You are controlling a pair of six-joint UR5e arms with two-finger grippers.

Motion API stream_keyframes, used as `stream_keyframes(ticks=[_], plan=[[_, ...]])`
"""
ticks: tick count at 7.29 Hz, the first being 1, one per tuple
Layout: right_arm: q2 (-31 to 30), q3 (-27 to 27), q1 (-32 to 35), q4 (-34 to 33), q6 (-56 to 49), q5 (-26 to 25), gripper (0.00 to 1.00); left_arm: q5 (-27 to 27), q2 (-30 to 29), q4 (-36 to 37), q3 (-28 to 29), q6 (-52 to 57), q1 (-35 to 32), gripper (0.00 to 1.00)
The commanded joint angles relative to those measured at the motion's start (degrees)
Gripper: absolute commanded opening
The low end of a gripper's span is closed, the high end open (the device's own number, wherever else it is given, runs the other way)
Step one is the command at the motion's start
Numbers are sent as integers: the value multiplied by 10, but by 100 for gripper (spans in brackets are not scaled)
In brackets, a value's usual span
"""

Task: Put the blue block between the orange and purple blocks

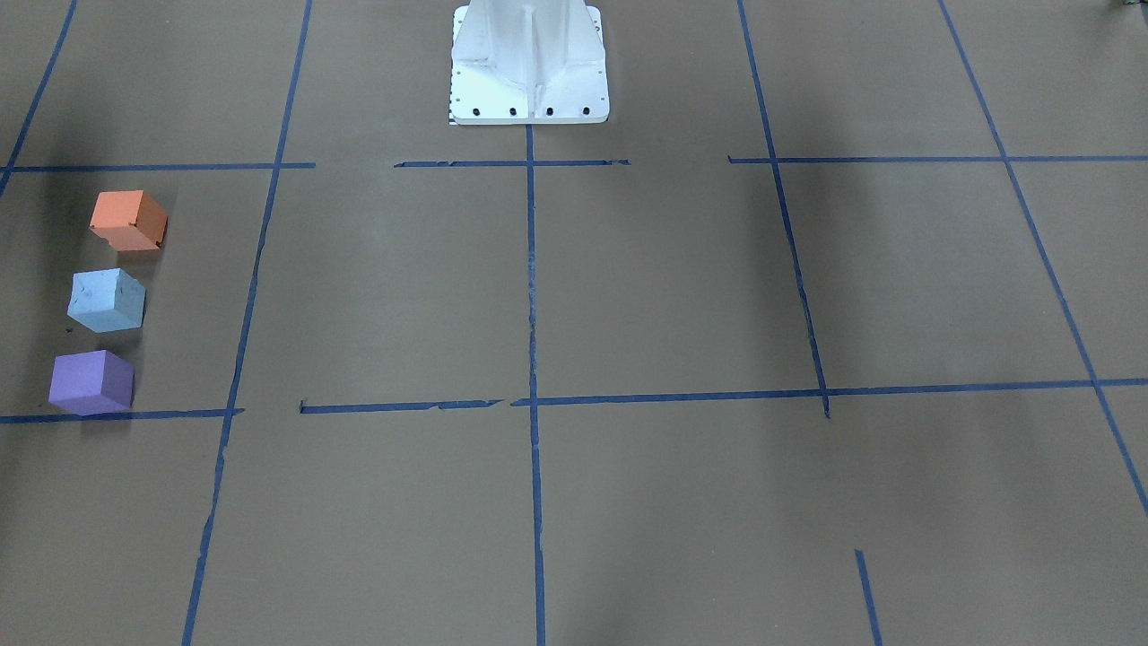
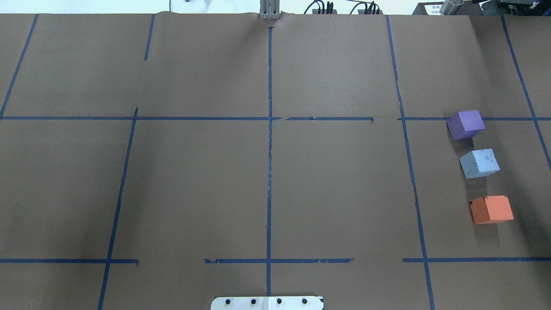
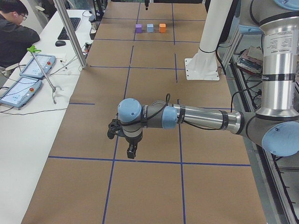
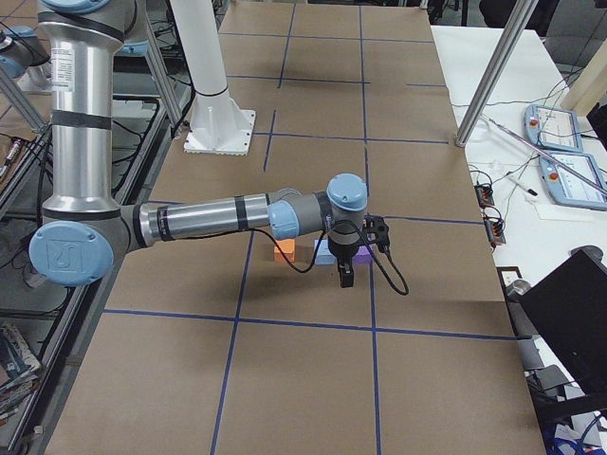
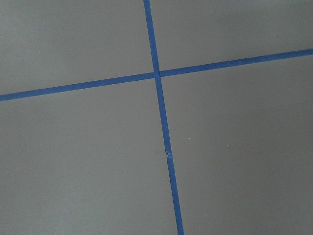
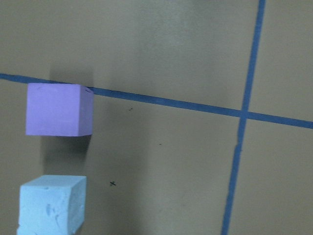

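Note:
Three foam blocks stand in a row on the brown paper: orange, blue and purple. The blue block sits between the purple and orange ones, apart from both. The right wrist view shows the purple block and the blue block below it. My right gripper hangs above the purple end of the row, and I cannot tell if it is open. My left gripper hangs over bare paper far from the blocks, and I cannot tell its state.
The white robot base stands at the table's middle edge. Blue tape lines divide the paper into cells. An operator sits at a side table with tablets beyond the table's far edge.

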Motion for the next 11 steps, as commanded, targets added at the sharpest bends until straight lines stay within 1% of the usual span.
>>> stream_keyframes(ticks=[1, 2, 3, 5, 7, 11], plan=[[-12, 21, 63, -119, -126, 7, 100, 2, -2, -1, 0, 1, 1, 100], [-17, 19, 62, -117, -125, 21, 100, 2, -3, 0, -2, 0, 1, 100], [-16, 19, 62, -117, -125, 22, 100, 2, -4, 0, 3, 0, 2, 100], [-14, 21, 62, -116, -125, 22, 100, 2, -2, -11, 17, 1, 2, 100], [-17, 20, 62, -96, -125, 22, 100, 8, 2, -11, 19, 2, 2, 100], [-17, 20, 62, -95, -125, 22, 100, 8, 1, -12, 12, 2, 3, 100]])
